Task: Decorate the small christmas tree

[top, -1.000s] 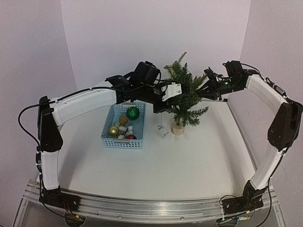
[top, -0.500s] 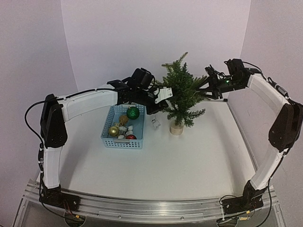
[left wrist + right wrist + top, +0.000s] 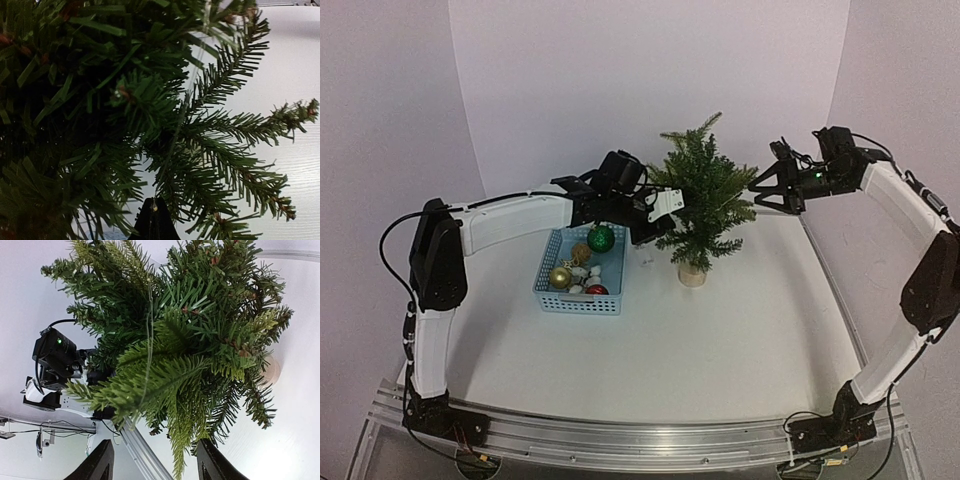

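The small christmas tree [image 3: 702, 200] stands upright on its pale round base [image 3: 692, 276], right of the basket. My left gripper [image 3: 670, 214] is pressed into its left side. In the left wrist view the left gripper [image 3: 152, 214] is shut on a thin wire [image 3: 176, 131] that runs up through the branches. The same wire [image 3: 149, 315] crosses the foliage in the right wrist view. A small clear piece [image 3: 645, 257] hangs below the left gripper. My right gripper [image 3: 758, 190] is open just right of the tree. A drooping branch tip [image 3: 178, 460] hangs just beyond its fingers [image 3: 98, 466].
A blue basket [image 3: 548, 297] sits left of the tree, holding a green ball [image 3: 601, 238], a gold ball [image 3: 560, 276], a red ball [image 3: 597, 290] and small pale pieces. The back wall is close behind the tree. The table's right edge lies under the right arm.
The right gripper has opened and drawn back to the right, out of the branches. The tree has straightened up. The left gripper and the hanging clear piece have shifted slightly left.
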Robot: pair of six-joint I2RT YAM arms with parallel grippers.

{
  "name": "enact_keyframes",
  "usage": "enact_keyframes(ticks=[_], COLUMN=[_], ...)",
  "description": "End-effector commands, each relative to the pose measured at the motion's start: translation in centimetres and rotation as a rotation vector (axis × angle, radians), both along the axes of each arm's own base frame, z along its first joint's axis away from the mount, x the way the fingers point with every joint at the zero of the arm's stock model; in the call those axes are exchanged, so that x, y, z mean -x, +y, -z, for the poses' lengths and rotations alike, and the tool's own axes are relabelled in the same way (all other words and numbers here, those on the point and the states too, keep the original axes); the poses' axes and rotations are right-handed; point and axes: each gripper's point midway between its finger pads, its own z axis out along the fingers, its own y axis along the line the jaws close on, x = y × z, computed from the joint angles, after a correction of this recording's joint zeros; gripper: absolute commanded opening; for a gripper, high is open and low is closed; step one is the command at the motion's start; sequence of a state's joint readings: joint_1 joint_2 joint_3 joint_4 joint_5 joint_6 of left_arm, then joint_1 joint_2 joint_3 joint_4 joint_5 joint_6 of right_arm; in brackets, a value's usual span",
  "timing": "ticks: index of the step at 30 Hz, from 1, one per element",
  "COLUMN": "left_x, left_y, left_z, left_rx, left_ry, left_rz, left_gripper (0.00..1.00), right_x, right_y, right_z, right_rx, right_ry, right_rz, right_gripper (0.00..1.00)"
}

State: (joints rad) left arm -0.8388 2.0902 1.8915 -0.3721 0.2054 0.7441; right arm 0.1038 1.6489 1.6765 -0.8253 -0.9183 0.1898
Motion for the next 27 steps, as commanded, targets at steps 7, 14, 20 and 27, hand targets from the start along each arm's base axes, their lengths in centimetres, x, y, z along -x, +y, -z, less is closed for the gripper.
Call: enact_keyframes(ticks=[7,14,20,27], left_x=[-2.6,-1.8,-1.7,0.1], left_y=[-2.1,-2.8,-2.4,0.0], left_z=[0.5,-0.1,-3.2,-4.7], left_rx=[0.087,0.157,0.178,0.121], left_ry=[-0.04,0.052,0.076,0.064], left_rz=[0.013,0.04,0.015,0.03], left_gripper=[0.0,0.01,0.36,0.6], right_x=[-0.3,-0.4,-0.4,-1.2], right_y=[-1.0,-1.3,-1.6,-2.6], right_z=[-2.7,-2.8,-2.9,-2.9], right_rx=[0.029,0.045,0.057,0.114], right_ry=[-0.079,-0.094,-0.108,-0.128], right_rz=[0.066,0.091,0.113,0.188], right_gripper=[0.58,0.59,0.59,0.59])
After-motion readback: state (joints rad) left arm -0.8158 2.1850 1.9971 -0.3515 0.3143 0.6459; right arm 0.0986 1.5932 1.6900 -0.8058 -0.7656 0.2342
